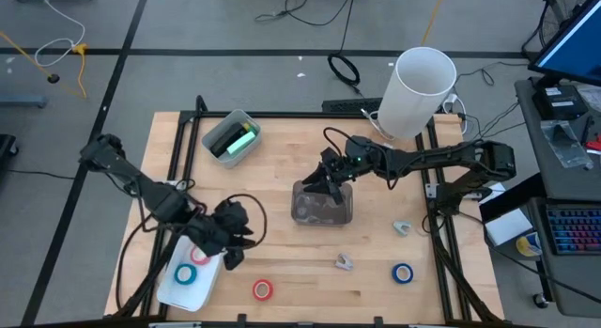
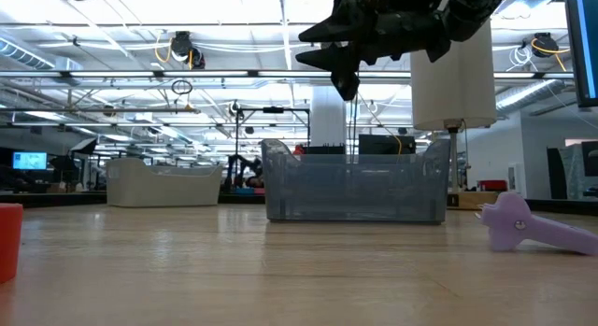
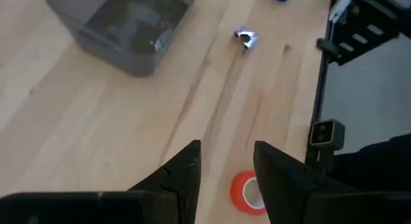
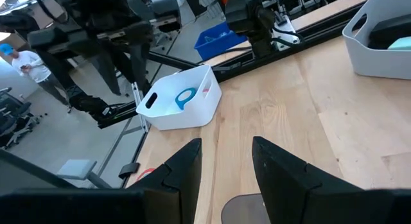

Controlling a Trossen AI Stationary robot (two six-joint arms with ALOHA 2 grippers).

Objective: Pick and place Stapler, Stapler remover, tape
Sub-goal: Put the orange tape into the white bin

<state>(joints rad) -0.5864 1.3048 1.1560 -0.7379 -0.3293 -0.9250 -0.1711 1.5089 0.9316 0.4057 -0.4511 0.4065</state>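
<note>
In the white bin (image 1: 178, 288), two tape rolls (image 1: 192, 264); both grippers (image 3: 225, 169) open, empty.

The pale wooden desk (image 1: 282, 178) stands on a grey floor (image 1: 235, 27) marked with dark lines and strewn with loose cables (image 1: 343, 70). To one side sits a monitor (image 1: 571, 41) above a keyboard (image 1: 571, 229). Beyond the desk a large hall opens, with ceiling strip lights (image 2: 112, 32), pipes and distant workstations. A person (image 4: 29, 63) in white stands far off.
</note>
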